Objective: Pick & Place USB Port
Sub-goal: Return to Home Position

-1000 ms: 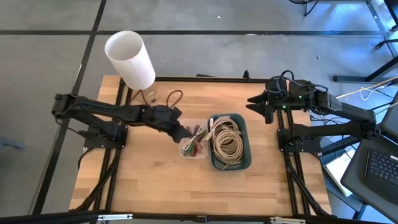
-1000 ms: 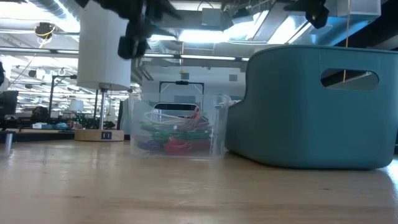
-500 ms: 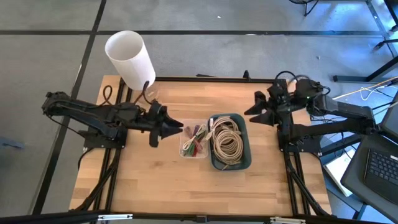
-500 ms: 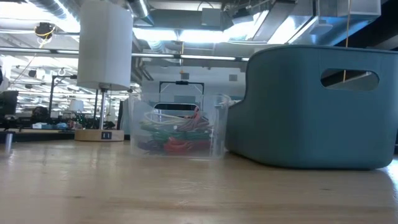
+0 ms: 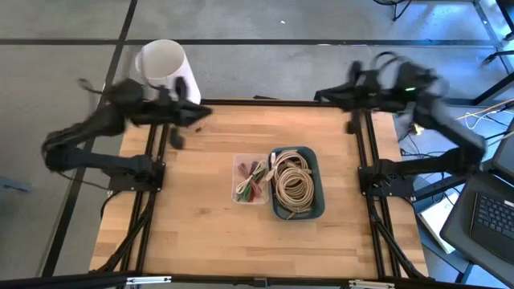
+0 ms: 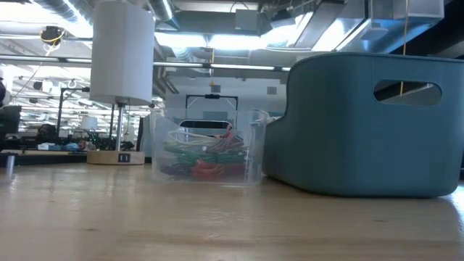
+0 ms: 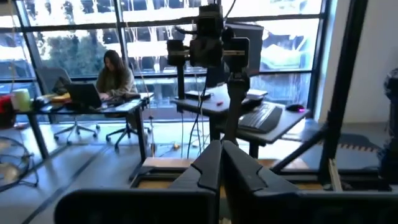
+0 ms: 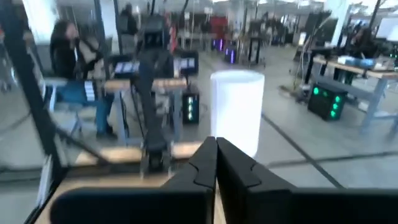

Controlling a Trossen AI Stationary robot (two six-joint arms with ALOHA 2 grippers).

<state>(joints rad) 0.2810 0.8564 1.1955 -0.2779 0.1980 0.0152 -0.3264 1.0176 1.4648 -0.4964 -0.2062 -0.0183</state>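
Wooden table (image 5: 193, 233) with both arms drawn up at its far edge, the sorting apparently complete. Chief hazard, as judged from this layout: the left arm (image 5: 88, 136) is folded right beside the white lamp (image 5: 163, 63), so a swing of its elbow or wrist on the way to rest could clip the shade and tip the lamp onto the table. The right arm (image 5: 426, 112) has open space around it and looks less exposed. The teal bin (image 5: 320, 189), holding coiled beige cables (image 5: 293, 181), stands at the table's middle, touching or just beside the clear bin (image 6: 163, 145). Neither seems threatened, both arms being well apart from them. The task's charger cables (image 5: 251, 183) lie heaped inside the clear bin (red, green and white strands show through its wall in the low view), and none hangs over the rim, so snagging looks unlikely. Pose: the left arm is raised over the far-left corner and the right arm over the far-right corner, each forearm roughly level, so that each wrist camera looks across the table at the opposite arm. The left gripper (image 7: 221, 149) has its fingers (image 7: 208, 171) pressed together on nothing. The right gripper (image 8: 216, 146) likewise has its fingers (image 8: 202, 165) clenched empty, aimed toward the lamp.
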